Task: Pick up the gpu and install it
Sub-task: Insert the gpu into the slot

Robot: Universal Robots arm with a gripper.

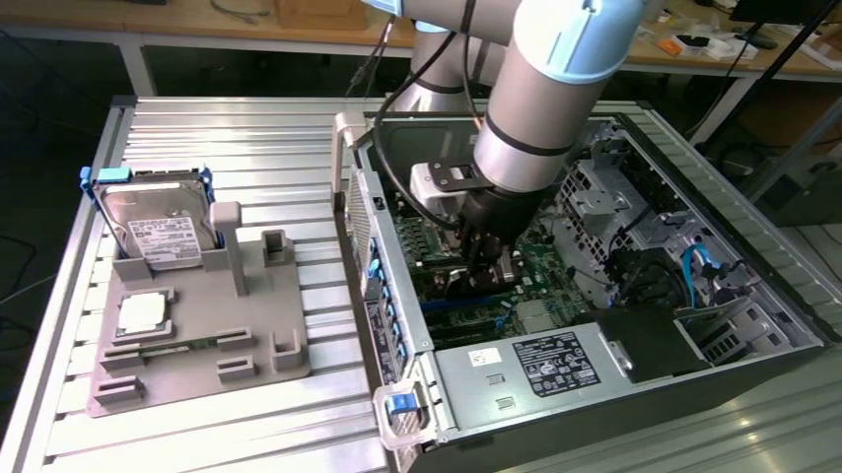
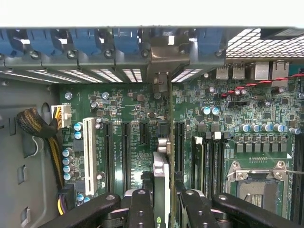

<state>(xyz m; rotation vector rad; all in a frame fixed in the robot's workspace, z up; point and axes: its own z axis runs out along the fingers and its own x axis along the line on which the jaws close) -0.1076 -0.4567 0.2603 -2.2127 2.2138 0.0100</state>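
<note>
My gripper reaches down inside the open computer case, over the green motherboard. In the wrist view the gpu appears edge-on as a thin upright card between my black fingers, and my gripper is shut on it. The card runs along an expansion slot between the long black slots. Its silver end bracket sits against the rear slot openings under the blue latches. In the exterior view the wrist hides most of the card.
A white slot and the processor socket flank the card. Outside the case, a grey fixture holds the hard drive in its blue frame and a square processor chip. The power supply fills the case's near end.
</note>
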